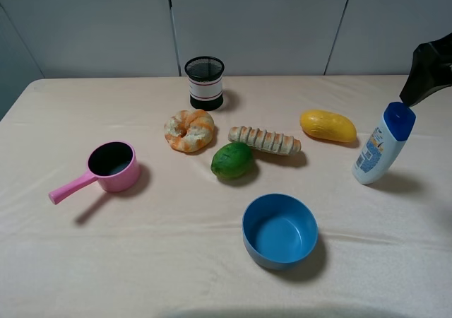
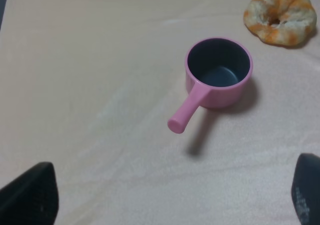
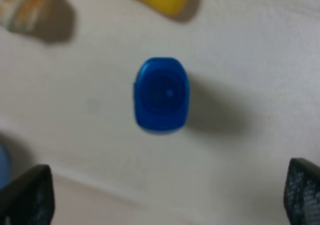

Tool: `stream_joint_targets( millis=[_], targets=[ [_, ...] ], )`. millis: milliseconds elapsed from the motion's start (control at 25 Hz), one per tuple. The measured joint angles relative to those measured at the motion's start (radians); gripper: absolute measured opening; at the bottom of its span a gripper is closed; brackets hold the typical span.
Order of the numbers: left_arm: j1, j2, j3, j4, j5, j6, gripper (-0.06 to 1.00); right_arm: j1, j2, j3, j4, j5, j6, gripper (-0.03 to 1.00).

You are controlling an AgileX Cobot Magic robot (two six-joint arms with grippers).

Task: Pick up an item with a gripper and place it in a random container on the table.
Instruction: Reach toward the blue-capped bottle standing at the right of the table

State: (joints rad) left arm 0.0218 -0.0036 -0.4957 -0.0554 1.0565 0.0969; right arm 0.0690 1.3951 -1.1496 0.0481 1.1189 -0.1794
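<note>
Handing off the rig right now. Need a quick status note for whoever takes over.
Left end effector: open, empty, off to the near side of the pink saucepan.
Right end effector: open, empty, over the blue cap of the lotion bottle.
The bottle stands ungrasped on the table, right side; the blue bowl is empty, front centre.
Done: nothing picked or placed.
Left: grasp bottle, carry to bowl, release.

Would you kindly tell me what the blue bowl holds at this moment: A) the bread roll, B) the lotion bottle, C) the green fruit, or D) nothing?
D: the blue bowl shows only its bare inside, and the lotion bottle stands apart from it.
</note>
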Motion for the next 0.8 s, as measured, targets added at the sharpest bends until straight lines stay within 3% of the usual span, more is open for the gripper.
stream_joint_targets(
  millis=[800],
  targets=[
    [0.000, 0.000, 0.000, 0.000, 0.000, 0.000, 0.94, 0.000, 0.195, 0.000, -0.025, -0.127, -0.098, 0.69]
  ],
)
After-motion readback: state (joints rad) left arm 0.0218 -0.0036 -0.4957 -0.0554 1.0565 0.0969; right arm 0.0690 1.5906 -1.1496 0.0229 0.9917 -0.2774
